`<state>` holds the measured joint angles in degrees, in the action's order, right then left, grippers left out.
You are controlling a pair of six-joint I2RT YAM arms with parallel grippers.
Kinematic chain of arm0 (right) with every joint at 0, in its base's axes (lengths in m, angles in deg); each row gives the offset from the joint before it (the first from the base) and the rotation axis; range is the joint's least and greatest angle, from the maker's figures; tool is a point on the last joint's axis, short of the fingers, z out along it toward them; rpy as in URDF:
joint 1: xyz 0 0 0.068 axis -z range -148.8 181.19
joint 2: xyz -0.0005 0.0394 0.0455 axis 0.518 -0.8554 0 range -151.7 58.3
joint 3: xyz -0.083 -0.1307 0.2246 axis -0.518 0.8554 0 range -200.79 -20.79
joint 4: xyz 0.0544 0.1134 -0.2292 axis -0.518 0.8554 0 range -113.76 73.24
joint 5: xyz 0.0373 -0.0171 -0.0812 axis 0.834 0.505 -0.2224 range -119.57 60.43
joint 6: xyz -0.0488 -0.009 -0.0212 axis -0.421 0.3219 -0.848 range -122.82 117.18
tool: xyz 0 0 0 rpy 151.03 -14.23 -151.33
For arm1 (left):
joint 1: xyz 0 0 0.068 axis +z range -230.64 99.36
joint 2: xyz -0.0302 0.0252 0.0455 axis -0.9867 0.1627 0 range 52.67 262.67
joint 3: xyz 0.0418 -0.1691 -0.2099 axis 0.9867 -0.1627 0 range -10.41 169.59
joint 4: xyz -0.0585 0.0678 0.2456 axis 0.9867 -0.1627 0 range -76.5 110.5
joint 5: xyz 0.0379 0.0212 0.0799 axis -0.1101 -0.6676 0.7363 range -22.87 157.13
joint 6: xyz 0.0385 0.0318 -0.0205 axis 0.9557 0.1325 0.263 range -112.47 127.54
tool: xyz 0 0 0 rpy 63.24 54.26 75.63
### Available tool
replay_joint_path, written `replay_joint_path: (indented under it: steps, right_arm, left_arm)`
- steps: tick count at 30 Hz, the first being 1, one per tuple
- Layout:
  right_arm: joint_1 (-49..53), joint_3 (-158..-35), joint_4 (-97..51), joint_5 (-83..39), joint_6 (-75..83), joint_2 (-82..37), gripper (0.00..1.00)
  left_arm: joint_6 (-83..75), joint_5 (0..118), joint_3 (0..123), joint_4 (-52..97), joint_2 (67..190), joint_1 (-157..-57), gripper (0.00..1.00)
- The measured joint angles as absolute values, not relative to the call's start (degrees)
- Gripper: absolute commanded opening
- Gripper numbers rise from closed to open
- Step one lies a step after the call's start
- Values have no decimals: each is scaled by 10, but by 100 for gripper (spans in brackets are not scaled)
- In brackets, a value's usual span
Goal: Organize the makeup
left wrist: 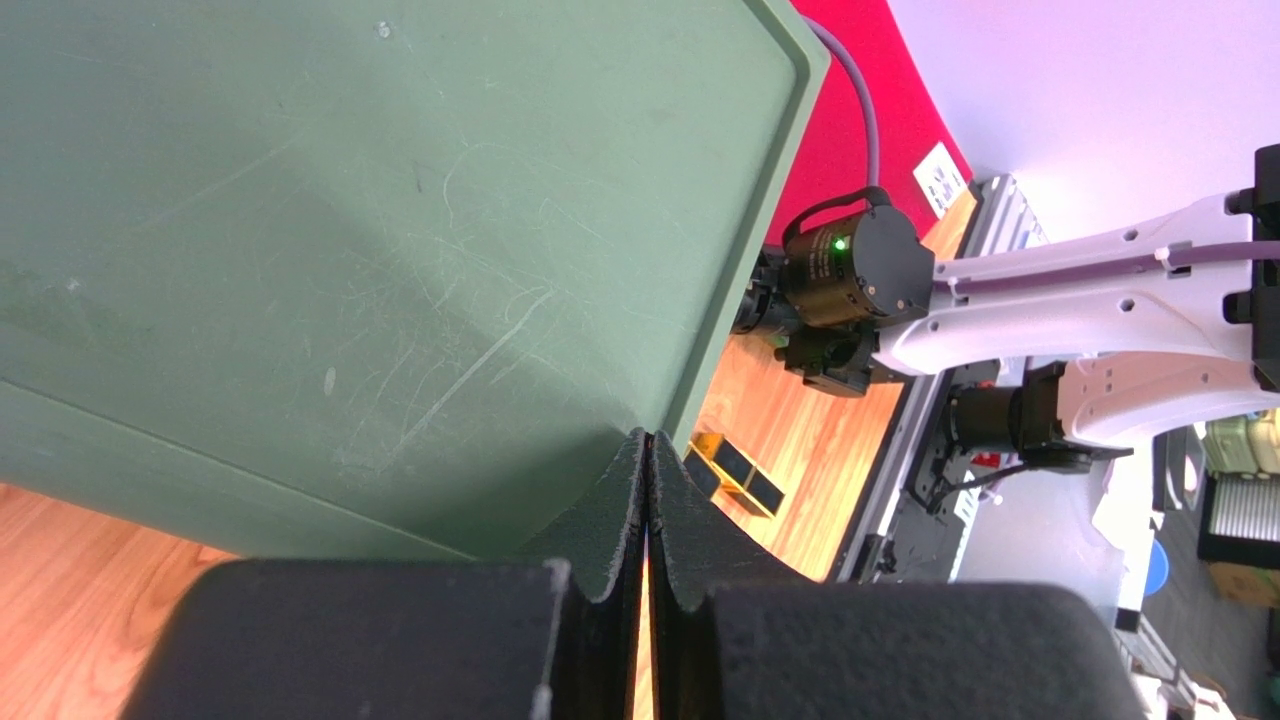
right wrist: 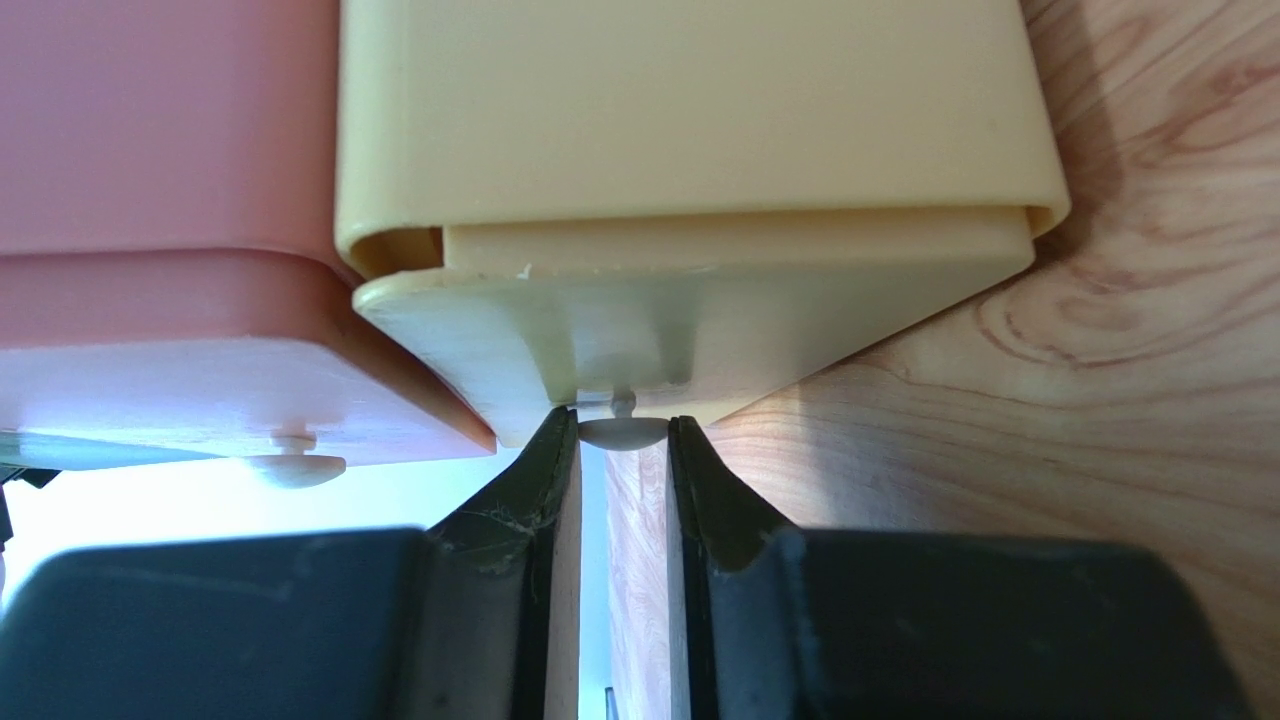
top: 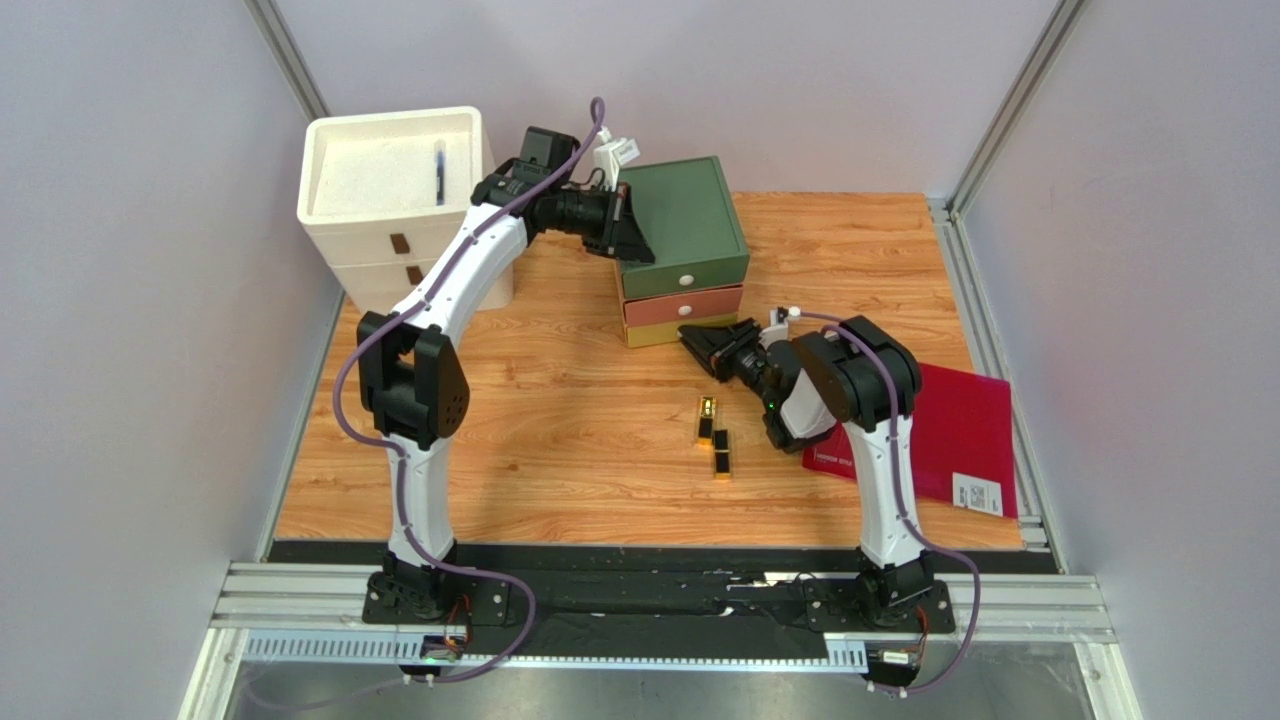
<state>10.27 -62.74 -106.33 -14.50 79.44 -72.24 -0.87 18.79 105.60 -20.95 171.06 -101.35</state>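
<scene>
Wooden table (top: 571, 450): left tool (left wrist: 646, 444) pressed together at green cabinet (left wrist: 376, 225), right tool (right wrist: 622, 453) pinching yellow drawer knob (right wrist: 624, 432).

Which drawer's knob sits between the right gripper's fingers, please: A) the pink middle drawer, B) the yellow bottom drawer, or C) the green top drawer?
B: the right gripper has the white knob of the yellow drawer between its fingers, while the pink drawer's knob sits off to the side.

At the back left of my tabletop (top: 571, 435) sits a stack of bins (top: 394, 203), with the three-drawer chest (top: 684, 255) to its right, its bottom-drawer knob (right wrist: 624, 432) facing the near edge. Two small rectangular cases (top: 721, 453) lie in front of the chest, and a flat folder (top: 962, 428) lies to their right.
</scene>
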Motion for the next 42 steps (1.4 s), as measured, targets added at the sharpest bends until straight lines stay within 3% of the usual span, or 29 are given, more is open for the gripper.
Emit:
replay_joint_path:
  steps: [23, 34, 40, 42]
  right_arm:
    - [99, -416, -1043, -114, 803, -597, 0]
    - [95, -397, -1012, -105, 812, -560, 1]
    - [95, -398, -923, -97, 784, -417, 9]
    - [95, -413, -845, -94, 750, -339, 27]
  left_arm:
    - [-10, 181, 1074, -248, 1717, -1010, 0]
    - [-10, 182, 1074, -245, 1717, -1009, 0]
    - [-11, 184, 1074, -244, 1717, -1009, 0]
    - [-11, 184, 1074, -244, 1717, -1009, 0]
